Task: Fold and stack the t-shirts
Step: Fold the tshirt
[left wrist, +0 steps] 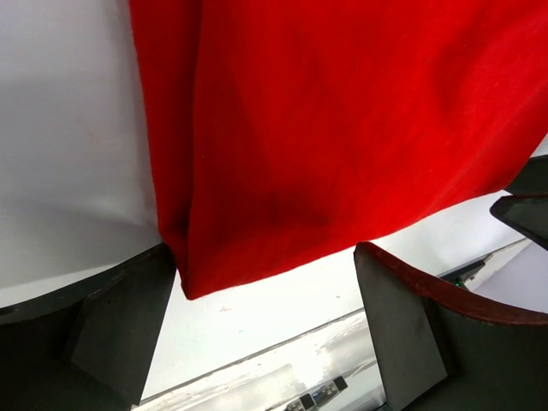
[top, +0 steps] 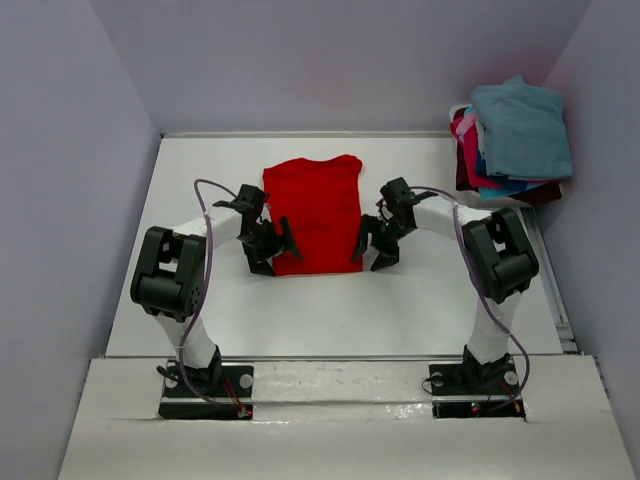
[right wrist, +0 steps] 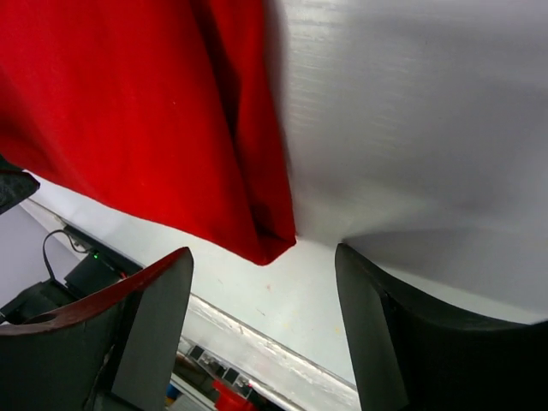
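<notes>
A bright red t-shirt [top: 314, 212] lies folded into a tall rectangle on the white table [top: 400, 300]. My left gripper [top: 272, 252] is open at its near left corner, which shows between the fingers in the left wrist view [left wrist: 193, 282]. My right gripper [top: 371, 252] is open at its near right corner, which shows in the right wrist view [right wrist: 270, 248]. Neither holds cloth. A pile of other t-shirts [top: 512, 140], teal-blue on top with pink, blue and dark maroon below, sits at the back right.
The pile rests in a white bin [top: 545, 195] at the table's far right corner. Grey walls [top: 60, 180] close the table in on the left, back and right. The arm bases [top: 205, 385] stand at the near edge.
</notes>
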